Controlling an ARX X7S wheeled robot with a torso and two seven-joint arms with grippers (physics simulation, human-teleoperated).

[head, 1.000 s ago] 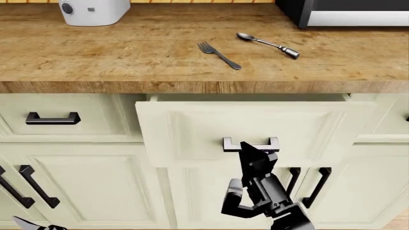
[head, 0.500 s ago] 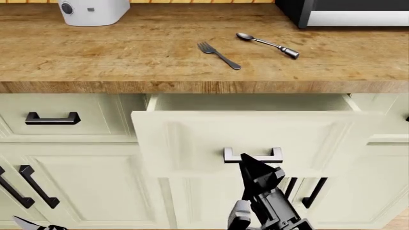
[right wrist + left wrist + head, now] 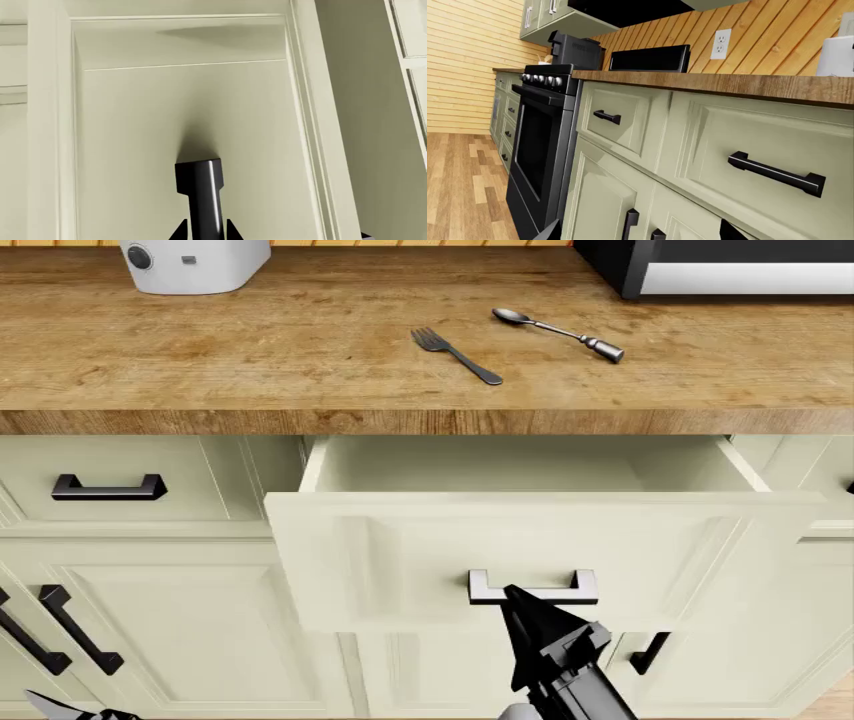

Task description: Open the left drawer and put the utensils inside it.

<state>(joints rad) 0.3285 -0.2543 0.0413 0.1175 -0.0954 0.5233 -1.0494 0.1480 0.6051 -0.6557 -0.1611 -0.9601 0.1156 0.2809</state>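
Drawer (image 3: 534,540) pulled partway out below desk (image 3: 200,360) front edge; inside bare, open from above. Right end effector (image 3: 523,592) at its black handle (image 3: 531,586), prob. closed on the bar – right wrist cam shows fingertips (image 3: 179,232) tight either side. Fork (image 3: 457,355) & spoon (image 3: 558,334) lie on desk near back right, apart, just behind the drawer. White appliance (image 3: 196,262) back left, well clear. Left end effector (image 3: 60,708) low at cabinet doors; grip state: can't tell.

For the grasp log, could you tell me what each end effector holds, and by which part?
The right end effector grips the middle drawer by its black bar handle. The left end effector, barely in view, shows nothing held.
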